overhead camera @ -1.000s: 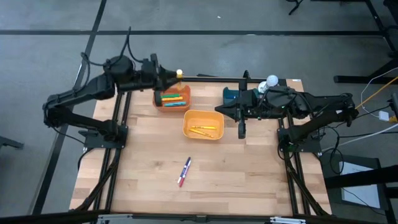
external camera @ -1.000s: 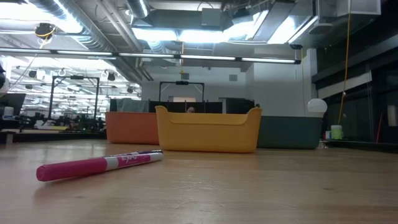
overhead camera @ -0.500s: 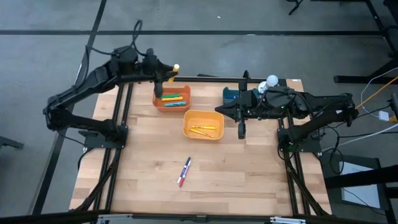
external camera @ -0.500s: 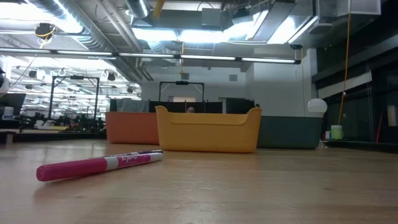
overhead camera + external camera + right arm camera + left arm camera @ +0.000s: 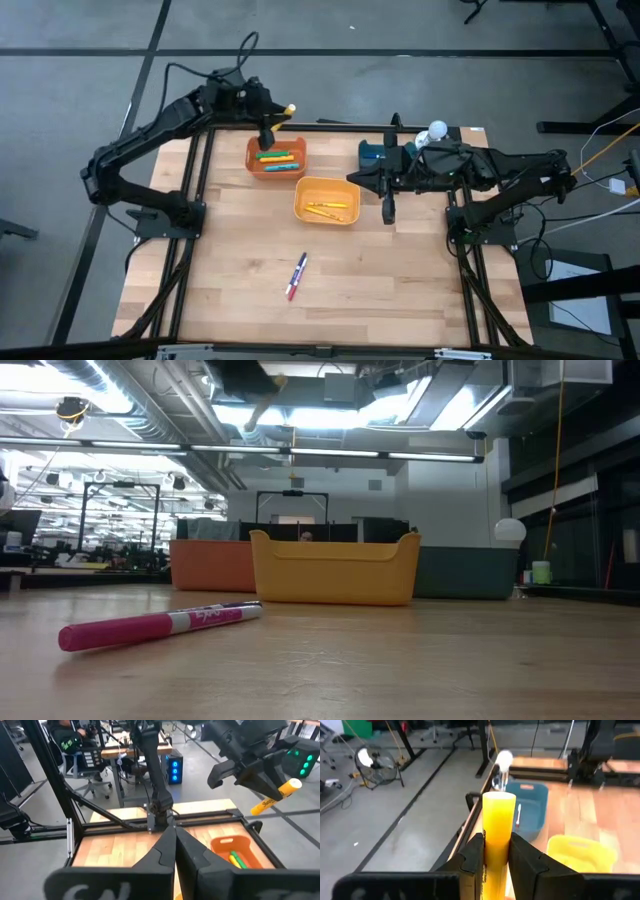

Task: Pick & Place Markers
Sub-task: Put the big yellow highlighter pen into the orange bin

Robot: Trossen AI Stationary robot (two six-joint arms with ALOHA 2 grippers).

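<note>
My left gripper [image 5: 266, 128] hangs high over the far rim of the orange bin [image 5: 277, 160], shut on a yellow marker [image 5: 498, 832]; the right wrist view shows this marker [image 5: 276, 796] too. Several markers lie in the orange bin and some in the yellow bin [image 5: 327, 200]. A pink and blue marker [image 5: 297, 276] lies flat on the table toward the near side, and the low view shows it [image 5: 160, 625] up close. My right gripper [image 5: 388, 212] hovers shut, with nothing in it, beside the teal bin [image 5: 374, 154]. My left gripper pinches the yellow marker's barrel [image 5: 498, 860] between its two fingers [image 5: 472, 857]. The fingers slant downward from the table's far left. The marker is lifted clear and tilted, one end [image 5: 296, 784] sticking out past the fingertips and the other end [image 5: 255, 811] below them.
The three bins stand close together at the table's far middle. The bare wooden top [image 5: 400, 290] spreads around the lone marker. A white round object [image 5: 437, 129] sits at the far edge by the right arm. Black frame rails run along both sides.
My left gripper has swung toward the table's far side and sunk a little, tipping its fingers downward over the orange bin's far rim. It has kept the yellow marker, which has come into the top of the low view. My right gripper has kept still.
</note>
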